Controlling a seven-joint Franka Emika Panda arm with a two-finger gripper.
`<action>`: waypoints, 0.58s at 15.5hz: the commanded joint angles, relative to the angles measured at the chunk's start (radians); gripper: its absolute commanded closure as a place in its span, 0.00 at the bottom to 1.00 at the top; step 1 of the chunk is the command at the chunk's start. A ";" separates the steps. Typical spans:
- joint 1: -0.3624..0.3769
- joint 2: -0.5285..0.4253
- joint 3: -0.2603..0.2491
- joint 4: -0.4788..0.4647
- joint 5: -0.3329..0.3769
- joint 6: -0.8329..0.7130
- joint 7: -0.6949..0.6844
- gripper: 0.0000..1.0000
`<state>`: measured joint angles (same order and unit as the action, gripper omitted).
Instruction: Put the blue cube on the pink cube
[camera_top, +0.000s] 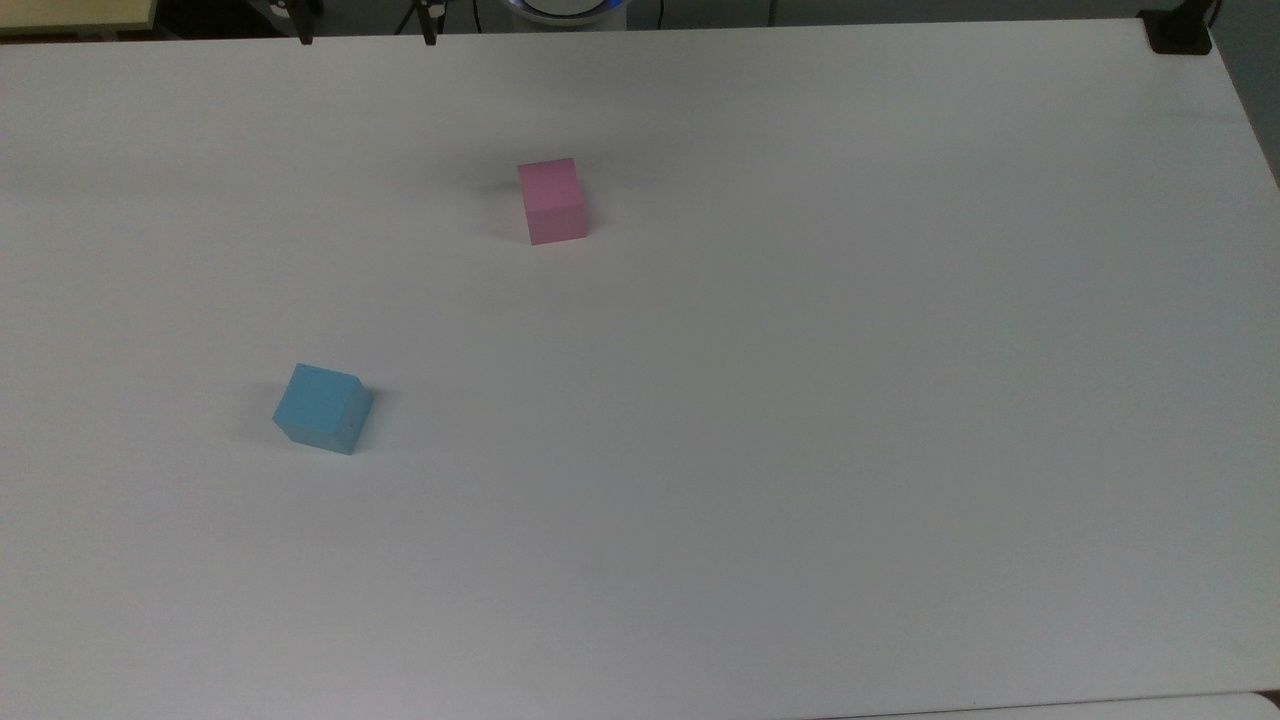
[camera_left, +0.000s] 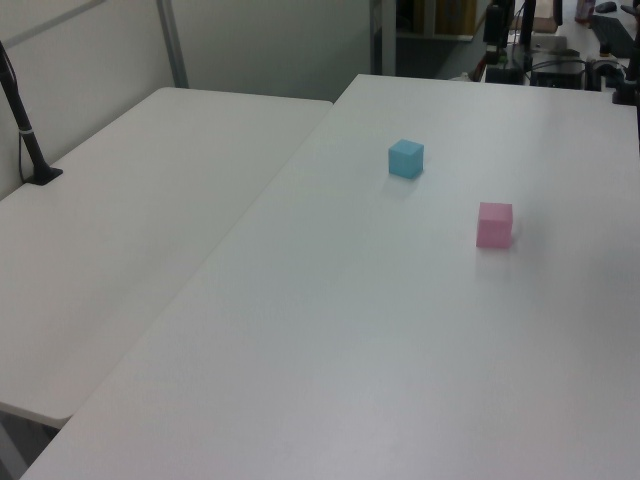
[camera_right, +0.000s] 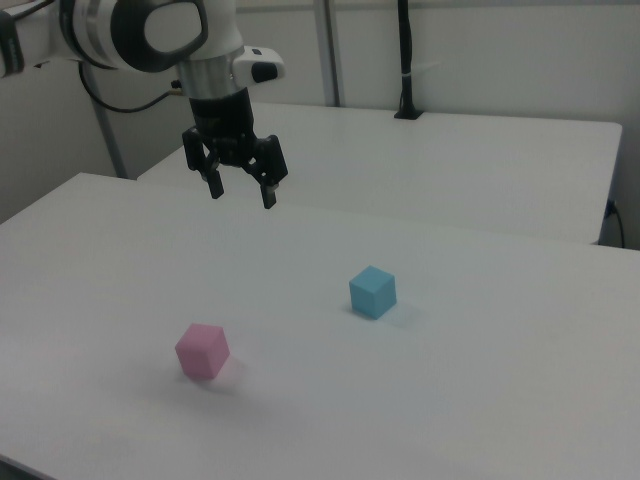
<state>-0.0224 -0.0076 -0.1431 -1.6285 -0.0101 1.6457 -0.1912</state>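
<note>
The blue cube (camera_top: 322, 408) rests on the white table (camera_top: 800, 400) toward the top view's lower left, turned slightly askew. Up and to its right in the top view sits the pink cube (camera_top: 552, 200), well apart from it. In the right view my gripper (camera_right: 242, 195) hangs open in the air, pointing down, above the table behind both cubes; the pink cube (camera_right: 202, 351) lies below it and the blue cube (camera_right: 372, 292) to the right view's right. Its dark fingertips (camera_top: 430, 32) poke in at the top view's upper edge. It holds nothing.
A second white table (camera_left: 130, 200) adjoins this one, carrying a black post with a cable (camera_left: 25, 130). A black clamp (camera_top: 1180, 35) sits on the table's corner at the top view's upper right. Equipment stands past the far end (camera_left: 560, 60).
</note>
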 joint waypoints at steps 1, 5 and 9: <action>0.004 0.018 -0.032 -0.013 -0.001 0.084 -0.019 0.00; -0.033 0.063 -0.052 -0.014 -0.001 0.150 -0.028 0.00; -0.068 0.159 -0.067 -0.013 0.004 0.293 -0.017 0.00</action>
<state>-0.0711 0.0938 -0.1985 -1.6387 -0.0108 1.8378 -0.1955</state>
